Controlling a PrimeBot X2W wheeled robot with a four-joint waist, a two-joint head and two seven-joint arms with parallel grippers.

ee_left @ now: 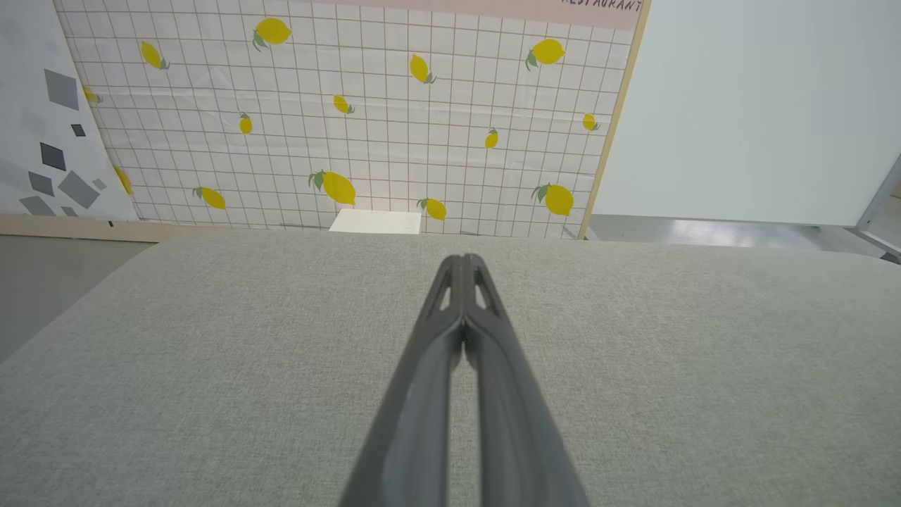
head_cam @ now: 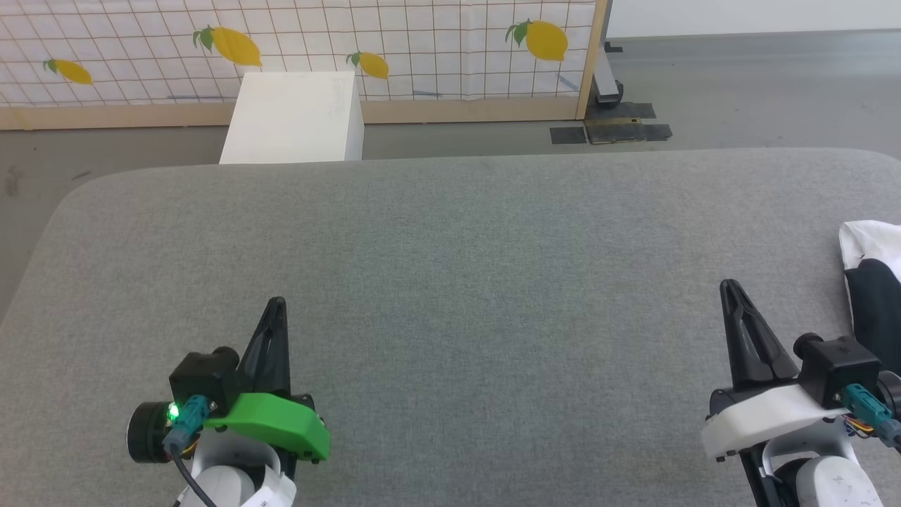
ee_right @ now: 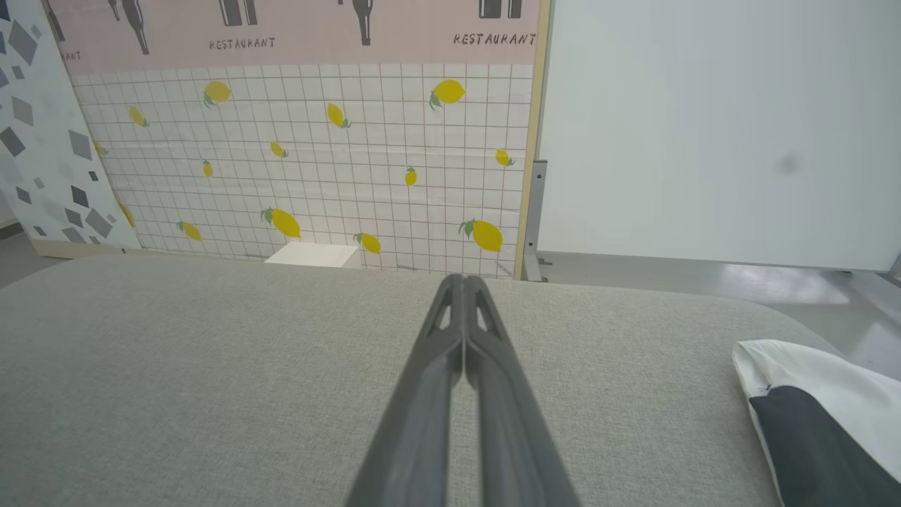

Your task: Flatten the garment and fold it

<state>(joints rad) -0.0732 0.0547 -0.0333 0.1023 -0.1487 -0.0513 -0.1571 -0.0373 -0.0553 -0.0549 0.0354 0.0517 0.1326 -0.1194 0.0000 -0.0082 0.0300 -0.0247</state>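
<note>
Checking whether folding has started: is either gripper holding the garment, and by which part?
Nothing is held. The left gripper and right gripper are shut and empty over the grey cushion; the black-and-white garment lies apart at its right edge.

Two robot arms rise from the head view's bottom edge. The left gripper sits at eight o'clock, dark fingers pressed together, pointing to twelve o'clock above a green wrist cover. The right gripper, at four o'clock, is likewise closed, leaning toward eleven o'clock above a white wrist cover.
</note>
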